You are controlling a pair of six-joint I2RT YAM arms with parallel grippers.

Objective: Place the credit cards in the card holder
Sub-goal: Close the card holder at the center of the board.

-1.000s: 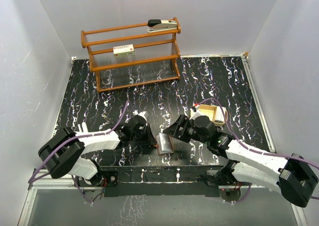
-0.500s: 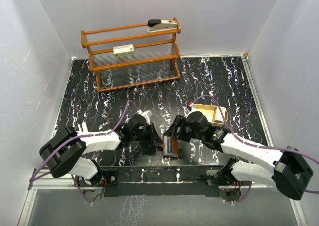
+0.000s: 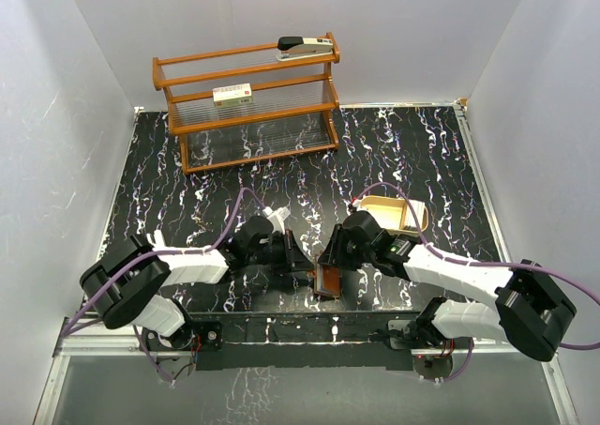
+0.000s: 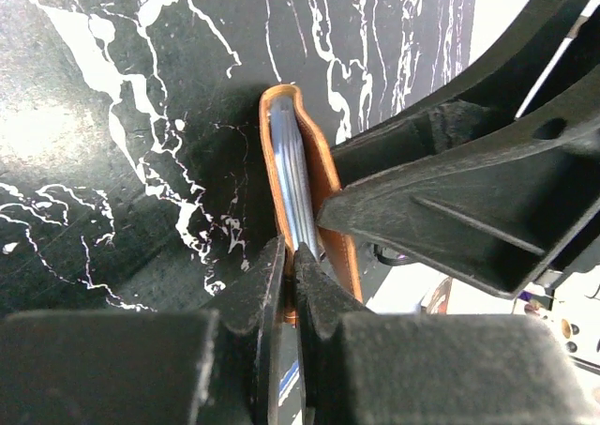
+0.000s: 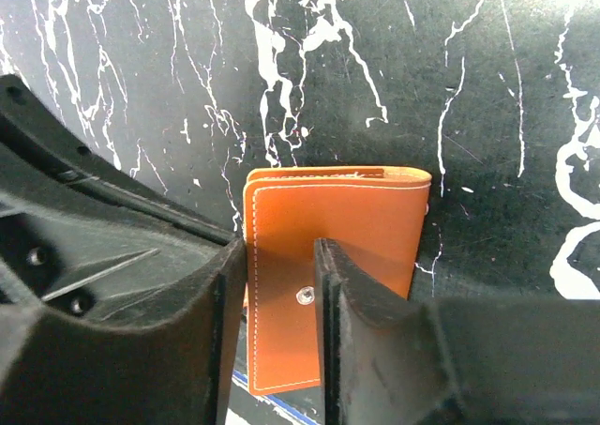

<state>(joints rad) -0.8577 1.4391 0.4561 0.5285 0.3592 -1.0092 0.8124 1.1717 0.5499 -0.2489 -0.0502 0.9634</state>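
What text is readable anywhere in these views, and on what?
No text is legible in any view.
Red label on the white box on the rack: print too small to read.
Outside of the card holder: plain leather with a snap, no lettering.
The credit cards: only their edges show, no print visible.
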